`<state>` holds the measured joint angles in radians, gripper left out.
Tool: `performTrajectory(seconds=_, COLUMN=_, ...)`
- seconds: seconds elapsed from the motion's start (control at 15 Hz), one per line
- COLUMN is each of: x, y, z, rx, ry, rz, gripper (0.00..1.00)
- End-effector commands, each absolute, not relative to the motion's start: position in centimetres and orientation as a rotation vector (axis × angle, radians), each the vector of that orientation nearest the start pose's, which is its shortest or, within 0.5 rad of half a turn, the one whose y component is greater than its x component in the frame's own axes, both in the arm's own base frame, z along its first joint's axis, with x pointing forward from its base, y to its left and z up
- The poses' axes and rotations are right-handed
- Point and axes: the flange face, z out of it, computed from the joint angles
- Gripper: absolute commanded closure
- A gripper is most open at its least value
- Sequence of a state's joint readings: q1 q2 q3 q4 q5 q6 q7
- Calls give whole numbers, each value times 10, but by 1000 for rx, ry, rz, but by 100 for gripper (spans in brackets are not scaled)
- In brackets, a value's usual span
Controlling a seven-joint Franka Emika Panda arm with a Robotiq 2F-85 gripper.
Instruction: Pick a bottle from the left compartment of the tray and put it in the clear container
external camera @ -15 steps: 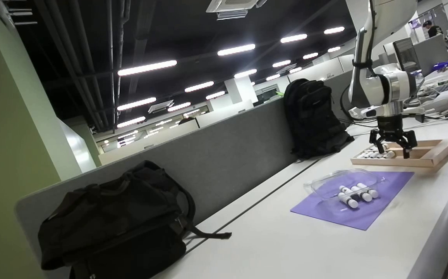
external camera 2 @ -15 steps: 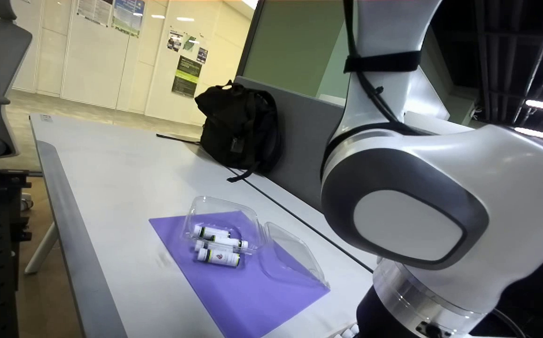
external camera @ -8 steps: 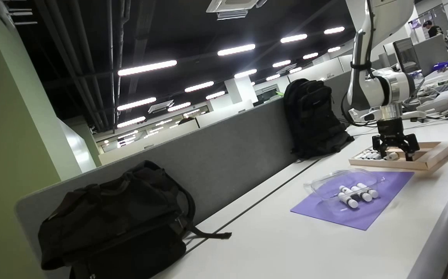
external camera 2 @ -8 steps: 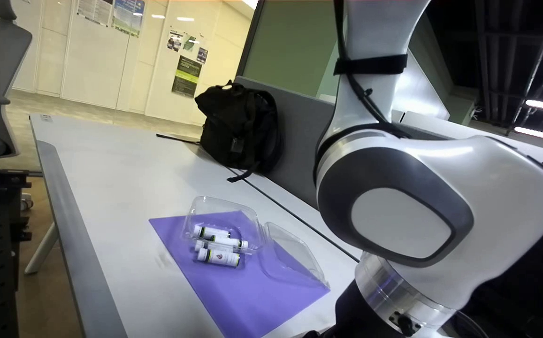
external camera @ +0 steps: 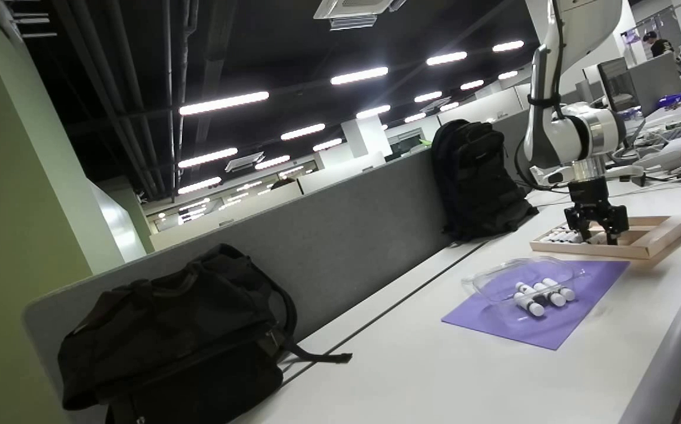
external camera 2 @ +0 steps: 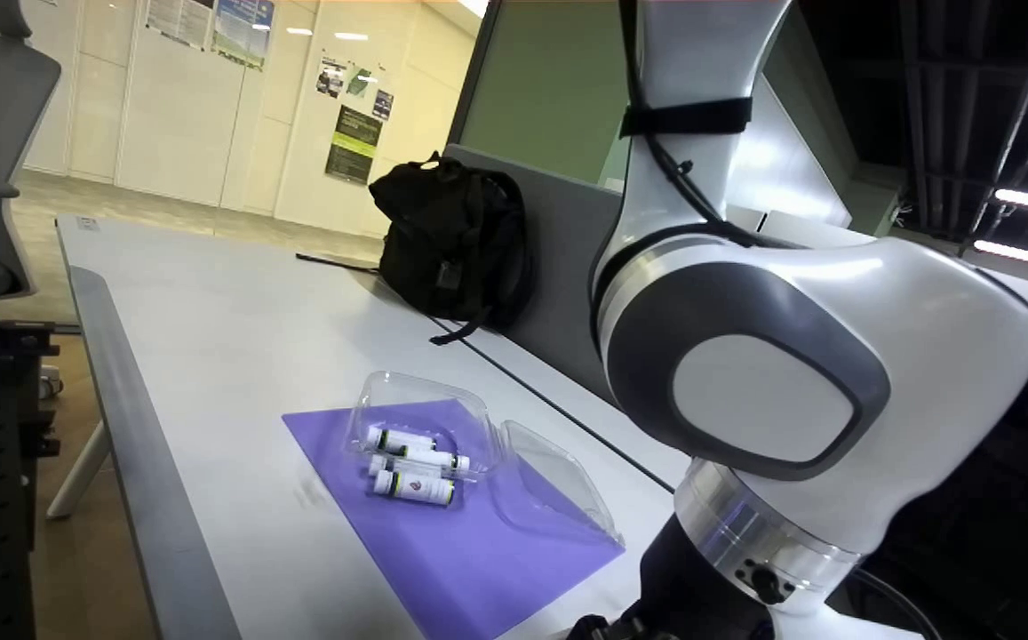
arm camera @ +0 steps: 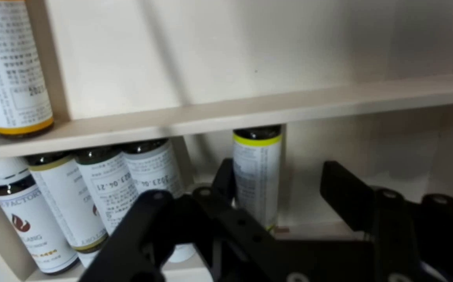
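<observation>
My gripper [arm camera: 278, 176] is down in the light wooden tray [external camera: 673, 237], its jaws partly drawn together but still open. Between its fingers lies a white-labelled bottle [arm camera: 257, 172] with a yellow-green band. In the wrist view the left finger is right at the bottle's side, and a gap separates it from the right finger [arm camera: 343, 196]. More bottles [arm camera: 109, 188] lie side by side to the left in the same compartment. The clear container [external camera 2: 485, 436], on the purple mat, holds several white bottles [external camera 2: 413, 487]. In an exterior view the gripper [external camera: 599, 239] partly covers the tray's bottles.
A wooden divider [arm camera: 226, 111] runs just beyond the bottle tops, with another bottle [arm camera: 15, 70] past it. The container's lid [external camera 2: 558, 480] lies open beside it on the purple mat [external camera 2: 478, 569]. Backpacks [external camera: 481, 182] stand along the grey partition [external camera: 364, 218].
My gripper has stayed down in the tray over the last second. Its fingers, wide apart before, have moved closer together around a bottle. Bottles in the clear container have not moved.
</observation>
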<state>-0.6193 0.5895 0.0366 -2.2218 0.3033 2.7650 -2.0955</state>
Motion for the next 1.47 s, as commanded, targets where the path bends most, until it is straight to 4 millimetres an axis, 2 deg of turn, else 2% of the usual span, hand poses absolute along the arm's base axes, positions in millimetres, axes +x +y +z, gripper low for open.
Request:
performTrajectory(seconds=0.0, x=436, y=-300, z=106, rx=-2588, ry=-1723, rz=-45, gripper=68)
performTrajectory(seconds=0.27, x=440, y=-300, z=114, rx=-2609, ry=-1716, rz=61, gripper=96)
performTrajectory(seconds=0.33, x=441, y=-299, z=119, rx=-2611, ry=-1729, rz=72, gripper=93)
performTrajectory(seconds=0.47, x=446, y=-294, z=137, rx=-2614, ry=-1777, rz=76, gripper=93)
performTrajectory(seconds=0.8, x=467, y=-269, z=200, rx=-2601, ry=-1955, rz=20, gripper=93)
performTrajectory(seconds=1.0, x=482, y=-240, z=227, rx=-2553, ry=-2064, rz=-25, gripper=93)
performTrajectory(seconds=1.4, x=511, y=-144, z=240, rx=-2268, ry=-2319, rz=-240, gripper=93)
